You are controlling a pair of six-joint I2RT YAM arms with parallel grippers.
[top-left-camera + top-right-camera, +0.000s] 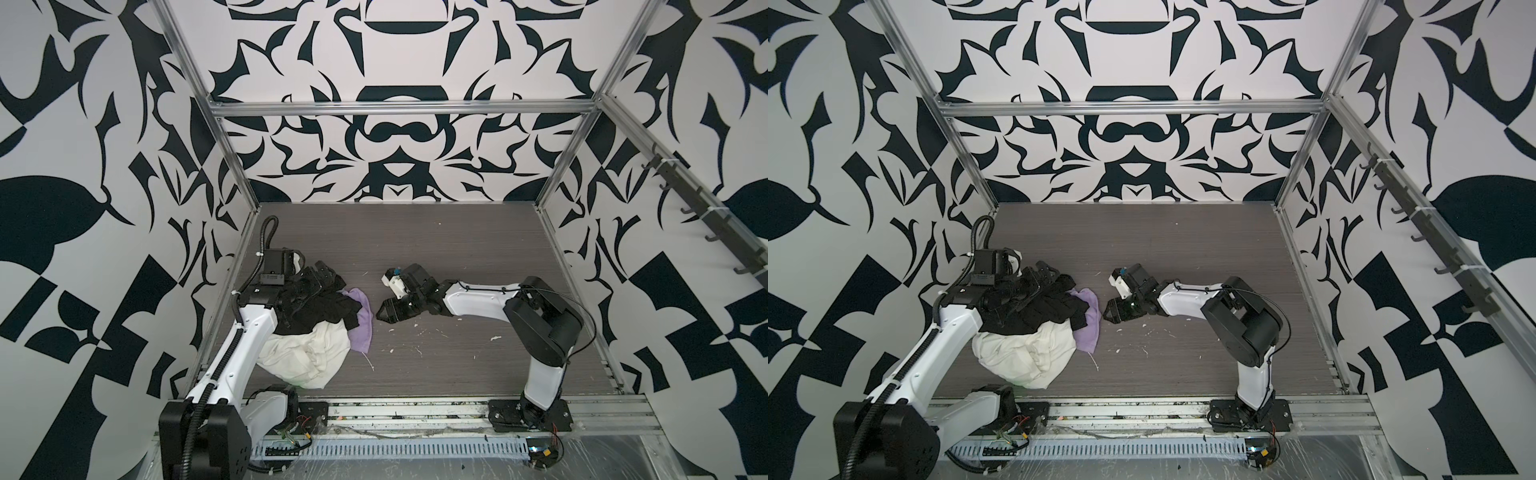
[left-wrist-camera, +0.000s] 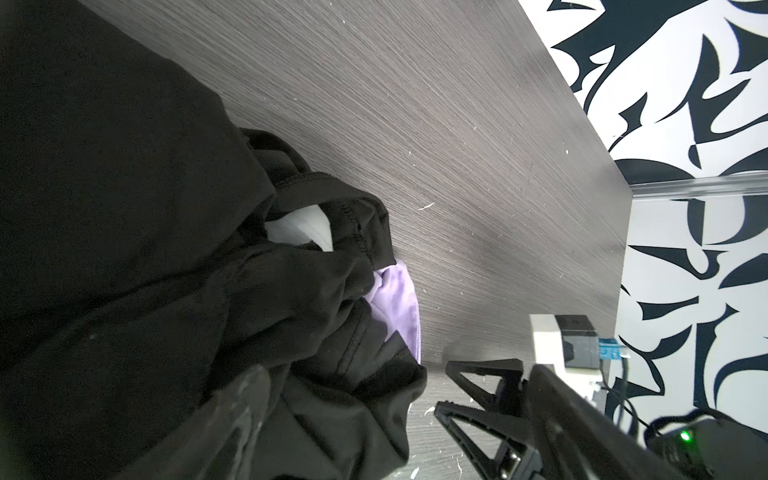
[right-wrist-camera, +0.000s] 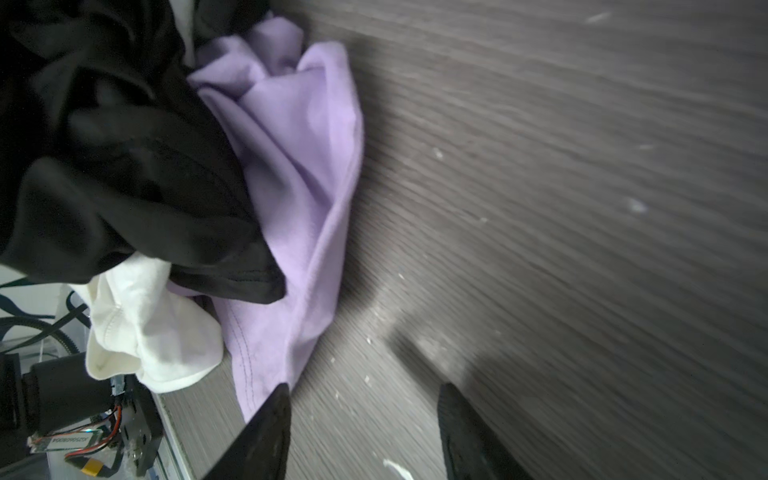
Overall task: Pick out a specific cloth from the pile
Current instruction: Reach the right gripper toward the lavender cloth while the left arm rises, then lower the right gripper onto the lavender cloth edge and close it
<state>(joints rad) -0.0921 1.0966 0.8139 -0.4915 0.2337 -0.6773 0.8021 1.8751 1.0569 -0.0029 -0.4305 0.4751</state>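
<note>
The cloth point(image 1: 360, 320), thin matte lavender knit with a stitched hem, lies crumpled at left-centre in both top views. It sits on the right edge of the pile point(image 1: 316, 332) and is half tucked under the limp, creased black garment point(image 1: 328, 309), beside the larger rumpled cream-white garment point(image 1: 307, 355). Its long axis runs up-down in the frame, and its narrow end tapers toward the lower edge. All of them rest on the grey wood-grain table point(image 1: 457, 249), which is flecked with white crumbs.

The right arm bends at a raised elbow, with its forearm stretched low and leftward. The right gripper point(image 1: 381, 313) is near the cloth's right edge with its black triangular fingers spread over bare table point(image 3: 365, 388). The left arm leans up from the lower left. The left gripper point(image 1: 326, 275) sits over the black garment with its jaws wide; whether they hold fabric cannot be told.
</note>
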